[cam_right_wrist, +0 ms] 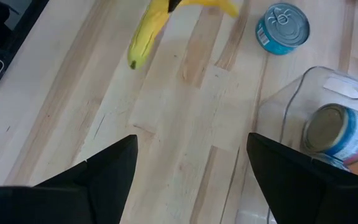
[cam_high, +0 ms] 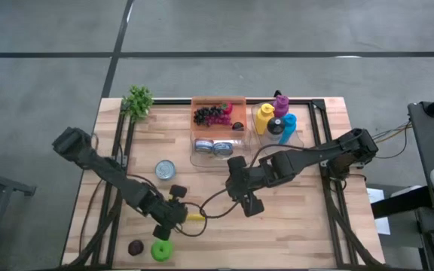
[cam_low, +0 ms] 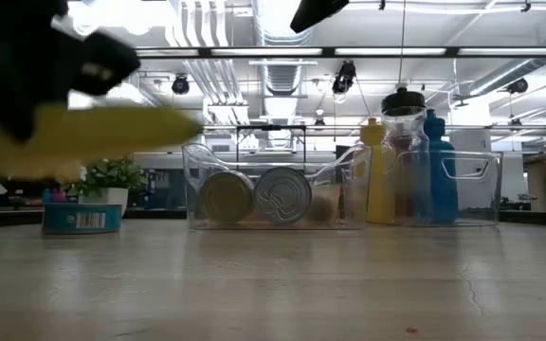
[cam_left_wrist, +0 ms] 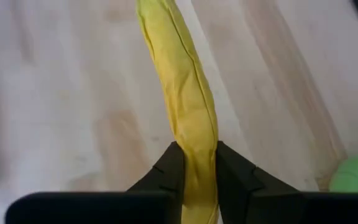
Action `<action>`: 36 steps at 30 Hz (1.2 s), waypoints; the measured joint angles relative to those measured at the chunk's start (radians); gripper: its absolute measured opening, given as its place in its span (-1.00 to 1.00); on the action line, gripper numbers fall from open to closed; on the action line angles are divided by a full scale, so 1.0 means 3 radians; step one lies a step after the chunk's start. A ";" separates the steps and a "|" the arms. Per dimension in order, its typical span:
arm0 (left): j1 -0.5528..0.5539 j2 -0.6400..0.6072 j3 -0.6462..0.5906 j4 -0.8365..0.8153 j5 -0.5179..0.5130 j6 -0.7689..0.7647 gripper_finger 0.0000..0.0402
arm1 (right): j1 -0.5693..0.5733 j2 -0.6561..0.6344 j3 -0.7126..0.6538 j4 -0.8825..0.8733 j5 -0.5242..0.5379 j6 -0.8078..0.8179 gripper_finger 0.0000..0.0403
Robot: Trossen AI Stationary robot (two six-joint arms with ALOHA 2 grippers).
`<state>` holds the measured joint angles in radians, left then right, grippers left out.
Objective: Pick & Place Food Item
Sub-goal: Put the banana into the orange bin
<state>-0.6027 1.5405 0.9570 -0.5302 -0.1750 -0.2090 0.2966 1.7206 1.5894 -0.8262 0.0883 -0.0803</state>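
A yellow banana (cam_left_wrist: 182, 93) hangs above the wooden table near its front left, with my left gripper (cam_left_wrist: 194, 171) shut on it. In the high view the banana (cam_high: 195, 217) sticks out to the right of that gripper (cam_high: 176, 213). In the low view the banana (cam_low: 83, 140) hangs well above the tabletop. My right gripper (cam_right_wrist: 191, 174) stands open over the middle of the table (cam_high: 249, 202), apart from the banana (cam_right_wrist: 143, 36), with nothing between its fingers. My left gripper pinches the banana's two sides (cam_left_wrist: 197, 155) between its two fingers, which lie across it. The fingers slant down from the table's left. Most of the banana's length reaches out beyond the fingers. It hangs roughly level, lifted clear of the table.
A green round item (cam_high: 162, 250) and a dark brown one (cam_high: 135, 247) lie near the front edge. A blue can (cam_high: 166, 170) stands at mid-left. At the back are a clear bin (cam_high: 218, 129) with grapes and cans, a bin of bottles (cam_high: 277, 120), and a small plant (cam_high: 138, 102).
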 joint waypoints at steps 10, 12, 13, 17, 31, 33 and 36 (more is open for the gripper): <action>0.0496 -0.0802 0.0290 -0.0468 -0.0343 0.0264 -0.70 | 0.0000 -0.0172 0.0001 -0.0050 0.0001 -0.0003 0.48; 0.0704 -0.0901 0.0376 -0.0537 -0.0345 0.0360 -0.70 | 0.0000 -0.0207 0.0001 -0.0052 0.0000 -0.0004 0.50; 0.0828 -0.0938 0.0428 -0.0573 -0.0346 0.0430 -0.70 | 0.0000 -0.0220 0.0001 -0.0052 0.0000 -0.0004 0.51; 0.1366 -0.0980 0.0682 -0.0770 -0.0316 0.0683 -0.70 | 0.0000 -0.0283 0.0001 -0.0054 0.0003 -0.0029 0.55; 0.3413 -0.0238 0.1333 -0.0833 0.0835 0.1791 -0.71 | -0.0010 -0.0493 0.0001 -0.0121 0.0153 -0.0109 0.53; 0.3538 0.0016 0.1501 -0.0840 0.1013 0.1905 -0.71 | -0.0025 -0.0497 0.0001 -0.0113 0.0153 -0.0118 0.52; 0.3640 0.0391 0.1761 -0.0855 0.1197 0.2084 -0.71 | -0.0041 -0.0497 0.0001 -0.0114 0.0153 -0.0100 0.50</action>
<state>0.4895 1.6577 1.4855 -0.7868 0.1841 0.4163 0.2842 1.5715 1.5898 -0.8604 0.1342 -0.1104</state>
